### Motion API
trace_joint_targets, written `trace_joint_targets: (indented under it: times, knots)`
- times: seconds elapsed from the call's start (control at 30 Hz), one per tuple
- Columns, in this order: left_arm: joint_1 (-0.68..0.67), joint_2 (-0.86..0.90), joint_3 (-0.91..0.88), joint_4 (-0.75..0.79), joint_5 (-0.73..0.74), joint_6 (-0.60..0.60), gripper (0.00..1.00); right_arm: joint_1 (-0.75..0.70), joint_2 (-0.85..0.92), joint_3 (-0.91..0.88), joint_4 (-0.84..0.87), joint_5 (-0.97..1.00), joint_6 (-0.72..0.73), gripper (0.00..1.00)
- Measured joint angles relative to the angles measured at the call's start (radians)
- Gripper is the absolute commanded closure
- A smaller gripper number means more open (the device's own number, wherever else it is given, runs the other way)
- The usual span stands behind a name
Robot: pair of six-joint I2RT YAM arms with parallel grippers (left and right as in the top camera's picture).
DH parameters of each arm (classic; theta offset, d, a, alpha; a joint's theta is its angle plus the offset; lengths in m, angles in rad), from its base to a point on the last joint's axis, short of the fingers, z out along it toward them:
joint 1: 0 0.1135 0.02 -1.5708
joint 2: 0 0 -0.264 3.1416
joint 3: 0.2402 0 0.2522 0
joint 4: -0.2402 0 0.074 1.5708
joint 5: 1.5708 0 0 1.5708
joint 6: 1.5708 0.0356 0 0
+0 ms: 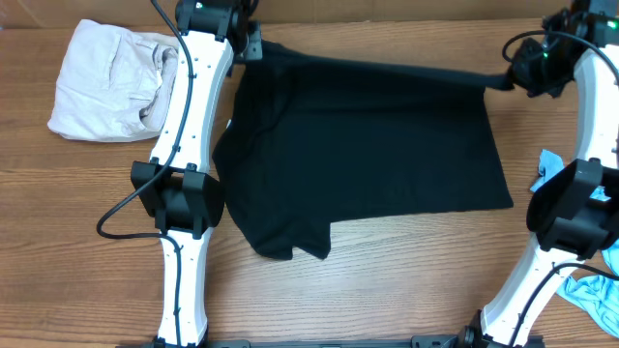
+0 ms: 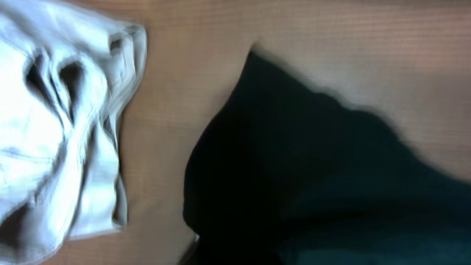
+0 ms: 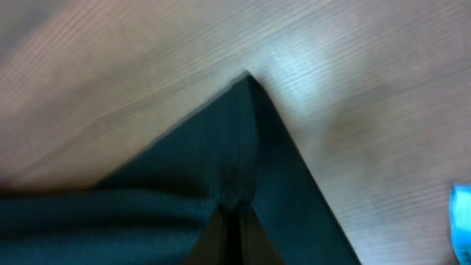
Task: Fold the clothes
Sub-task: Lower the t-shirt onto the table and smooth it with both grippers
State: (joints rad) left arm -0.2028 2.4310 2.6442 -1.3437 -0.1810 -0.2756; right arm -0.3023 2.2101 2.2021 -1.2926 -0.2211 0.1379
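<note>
Right pincer [image 1: 505, 81] is clamped on the black garment's [image 1: 368, 145] far corner. Left pincer [image 1: 251, 43] is at the other corner, its grip possibly closed; the blur hides it.

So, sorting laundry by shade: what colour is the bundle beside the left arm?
The bundle is off-white; clearest overhead.

The left arm [image 1: 189, 116] and right arm [image 1: 590, 116] stretch forward, right fingers [image 3: 212, 247] pinched.

Matt cloth garment [image 1: 377, 145] on smooth wooden table [image 1: 77, 280].
</note>
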Motion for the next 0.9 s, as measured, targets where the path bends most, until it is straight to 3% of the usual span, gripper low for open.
trace_joint_targets:
  times: [0.17,0.43,0.67,0.9]
  knots:
    - [0.000,0.000,0.000,-0.147,0.030,0.003,0.96,-0.023,0.000,0.000,-0.065,-0.001,-0.005,0.96]
    - [0.000,0.000,-0.009,-0.228,0.036,0.003,0.96,-0.023,0.000,-0.050,-0.071,0.000,-0.008,0.96]
    - [0.000,0.000,-0.104,-0.223,0.036,0.003,0.96,-0.023,0.000,-0.166,0.000,-0.001,-0.008,0.96]
    - [0.000,0.000,-0.260,-0.096,0.036,0.003,0.96,-0.023,0.002,-0.290,0.134,0.000,-0.007,0.96]
